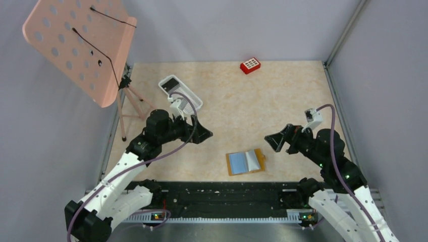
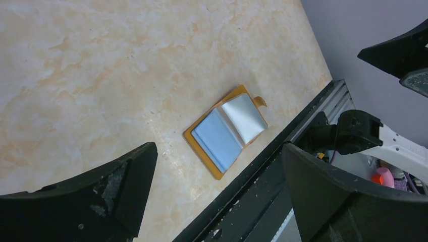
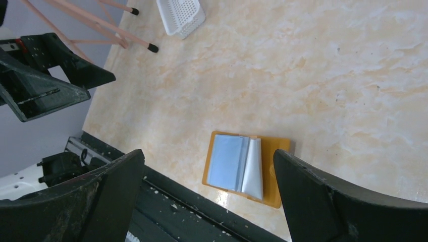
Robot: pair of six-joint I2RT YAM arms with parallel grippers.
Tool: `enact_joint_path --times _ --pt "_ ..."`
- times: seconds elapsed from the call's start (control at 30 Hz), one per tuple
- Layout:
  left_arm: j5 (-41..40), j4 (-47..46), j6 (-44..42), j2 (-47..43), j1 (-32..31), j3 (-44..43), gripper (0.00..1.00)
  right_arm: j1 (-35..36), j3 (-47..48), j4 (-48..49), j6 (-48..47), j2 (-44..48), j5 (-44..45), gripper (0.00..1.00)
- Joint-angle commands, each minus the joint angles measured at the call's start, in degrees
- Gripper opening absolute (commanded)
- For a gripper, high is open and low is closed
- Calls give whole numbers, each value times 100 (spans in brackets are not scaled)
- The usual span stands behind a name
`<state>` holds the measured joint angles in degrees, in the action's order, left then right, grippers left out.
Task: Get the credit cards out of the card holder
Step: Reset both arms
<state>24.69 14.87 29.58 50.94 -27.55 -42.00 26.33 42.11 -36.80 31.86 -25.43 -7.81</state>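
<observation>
From the overhead view, the card holder lies open on the surface, near the front edge and between the two arms, with its light blue page up and tan cover showing round the edges. The left fingers are spread wide above the surface to its left, holding nothing. The right fingers are also spread wide and empty, to its right. Both point toward the middle. Behind the left arm sits a white mesh tray, and at its far end is a flat dark rectangle that looks like one credit card. A small red block rests near the back edge, and a pink perforated board stands on thin legs at far left.

In the left wrist view, the left fingers are wide apart with nothing between them. The card holder is on the surface beyond them, close to the black rail. One pale sleeve is lifted off the blue page.

In the right wrist view, the right fingers are fully parted and empty. The card holder lies flat ahead, just beside the rail, its sleeves partly turned. No card can be made out inside it.
</observation>
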Motion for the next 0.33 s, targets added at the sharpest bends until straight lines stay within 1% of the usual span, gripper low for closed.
enact_joint_path --times 0.0,0.3 --pt "77 -430 153 -334 7 209 99 -37 36 236 229 218 46 99" --pt "56 -407 91 -446 12 210 99 -38 -71 234 275 225 101 99"
